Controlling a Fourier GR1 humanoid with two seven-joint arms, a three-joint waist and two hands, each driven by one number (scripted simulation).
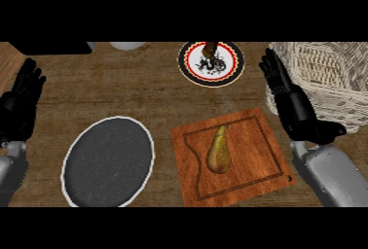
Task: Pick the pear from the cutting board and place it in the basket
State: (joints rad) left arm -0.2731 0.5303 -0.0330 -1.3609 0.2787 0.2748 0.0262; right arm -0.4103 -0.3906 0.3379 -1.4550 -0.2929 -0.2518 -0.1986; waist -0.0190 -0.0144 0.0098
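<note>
You had the pear [218,151] lying on the cutting board [251,187], roughly at the board's middle, its narrow stem end pointing away from the robot and slightly to the right. Nothing touched it. The board itself sat tilted on the wooden desk [137,97], right of centre.

Your right hand [291,99] stood just beside the board's right edge, fingers straight and pointing away from the robot, holding nothing. It lay between the board and the basket [327,65], and its fingertips overlapped the basket's left wall in the head view; you could not tell from this angle whether they touched it. The wicker basket occupied the far right corner of the desk.

Your left hand [20,102] rested near the left edge, fingers straight and up, also holding nothing.

A dark, speckled plate with a white rim [108,163] lay left of the board, apart from it. Farther back, a small plate with a black rim and a red ring inside it carried something dark.
</note>
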